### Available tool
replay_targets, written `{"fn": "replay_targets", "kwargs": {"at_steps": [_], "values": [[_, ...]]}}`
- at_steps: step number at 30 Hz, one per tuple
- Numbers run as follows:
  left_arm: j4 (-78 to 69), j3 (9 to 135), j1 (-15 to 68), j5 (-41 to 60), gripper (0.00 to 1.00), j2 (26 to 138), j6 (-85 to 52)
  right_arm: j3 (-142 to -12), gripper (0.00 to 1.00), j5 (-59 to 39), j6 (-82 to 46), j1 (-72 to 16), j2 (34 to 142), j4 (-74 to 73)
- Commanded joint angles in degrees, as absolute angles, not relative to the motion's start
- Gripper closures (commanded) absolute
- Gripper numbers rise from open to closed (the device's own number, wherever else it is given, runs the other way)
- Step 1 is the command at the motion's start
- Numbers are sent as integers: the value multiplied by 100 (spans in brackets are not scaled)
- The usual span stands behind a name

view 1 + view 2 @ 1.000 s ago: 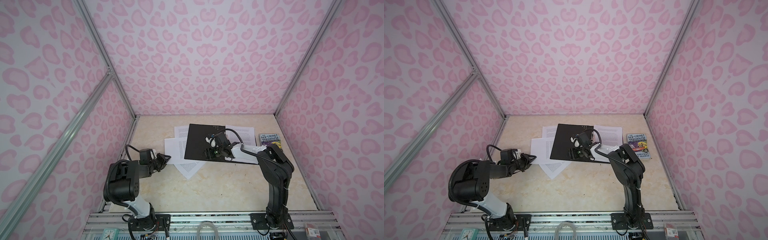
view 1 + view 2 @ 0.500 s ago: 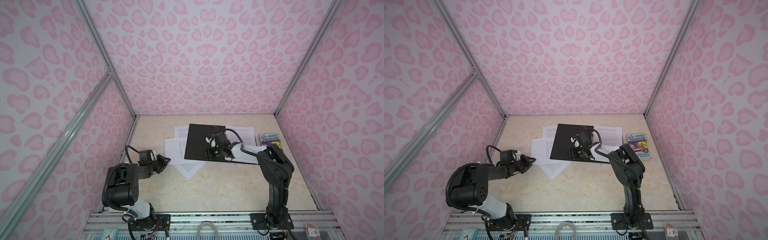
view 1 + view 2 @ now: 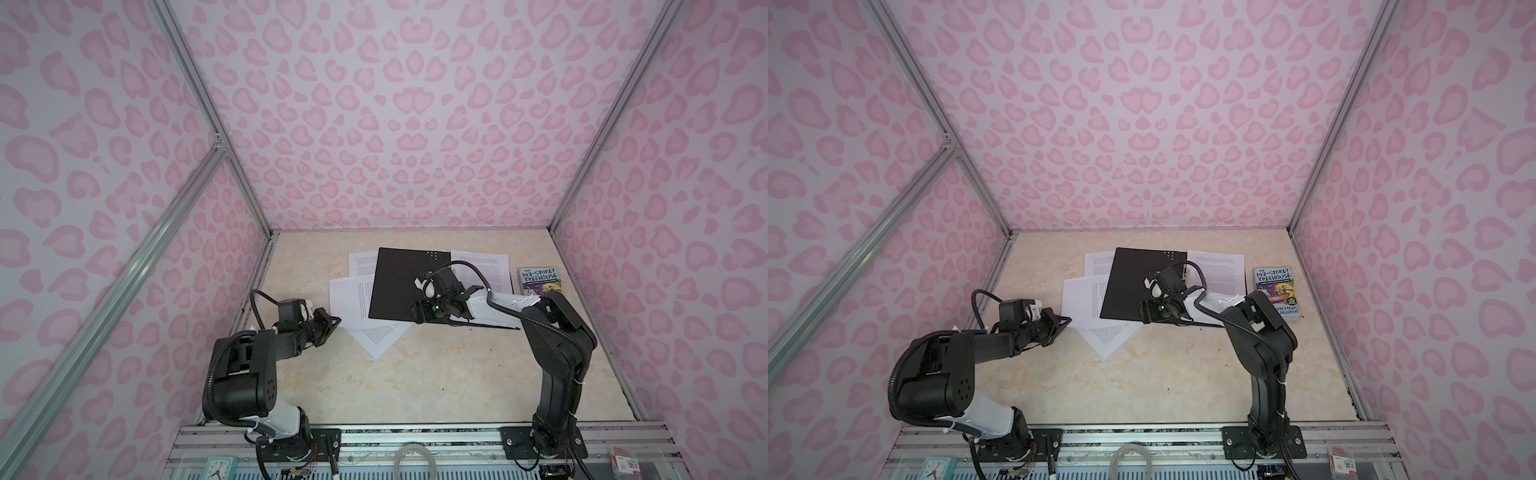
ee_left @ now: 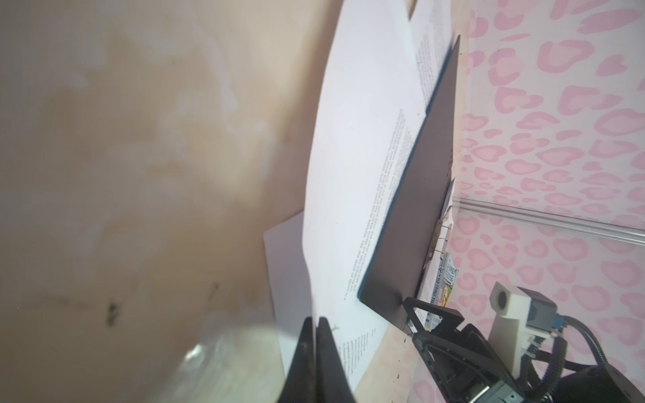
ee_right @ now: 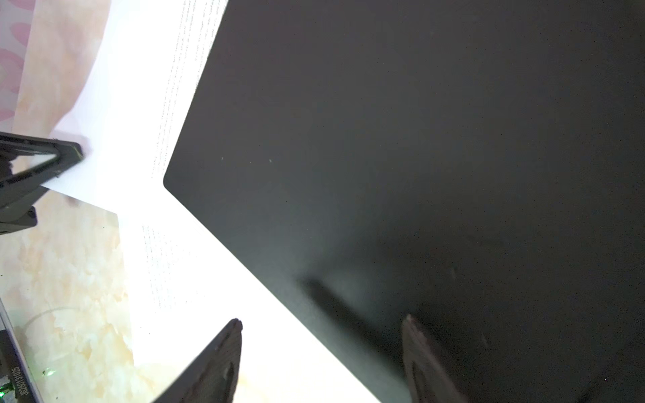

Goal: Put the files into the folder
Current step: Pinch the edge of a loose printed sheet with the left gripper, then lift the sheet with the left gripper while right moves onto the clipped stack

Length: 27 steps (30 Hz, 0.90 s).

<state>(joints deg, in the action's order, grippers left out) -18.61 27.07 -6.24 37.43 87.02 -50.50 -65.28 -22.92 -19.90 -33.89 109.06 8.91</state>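
The folder [image 3: 399, 286] lies open and flat, black inside up, overlapping several white text-printed sheets [image 3: 351, 299] fanned beneath.

The left gripper [image 4: 316, 320] pinches a sheet [image 4: 349, 157] tucked under the folder [image 4: 415, 195].

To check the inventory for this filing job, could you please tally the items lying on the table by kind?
Paper sheets: 4 in view; more may lie hidden
Folder: 1
Book: 1
Total: 6
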Motion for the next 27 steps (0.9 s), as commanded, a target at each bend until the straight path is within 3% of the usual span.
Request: {"fn": "replay_targets", "kwargs": {"at_steps": [1, 6, 7, 8, 13, 18, 27], "values": [[-1666, 2672, -580, 3656, 97, 8142, -5040, -6406, 25, -2145, -2003, -3354, 10783, 929], [-263, 2890, -545, 2950, 97, 6780, -4737, -6169, 16, -1899, -2082, -3279, 10355, 809], [92, 2995, -536, 2766, 97, 6468, -4651, -6097, 5, -1773, -2083, -3286, 10210, 796], [419, 3096, -530, 2552, 97, 6204, -4583, -6048, 2, -1664, -2083, -3278, 10090, 792], [1858, 3814, -527, 1915, 96, 5004, -4293, -5695, 2, -1295, -2191, -3151, 9460, 704], [2421, 4707, -381, 2112, 97, 4459, -4333, -5403, 2, -703, -2321, -3000, 9037, 604], [1983, 6108, 1666, 1252, 97, 5205, -4760, -5095, 1, -8, -2465, -2799, 8468, 658]]}}
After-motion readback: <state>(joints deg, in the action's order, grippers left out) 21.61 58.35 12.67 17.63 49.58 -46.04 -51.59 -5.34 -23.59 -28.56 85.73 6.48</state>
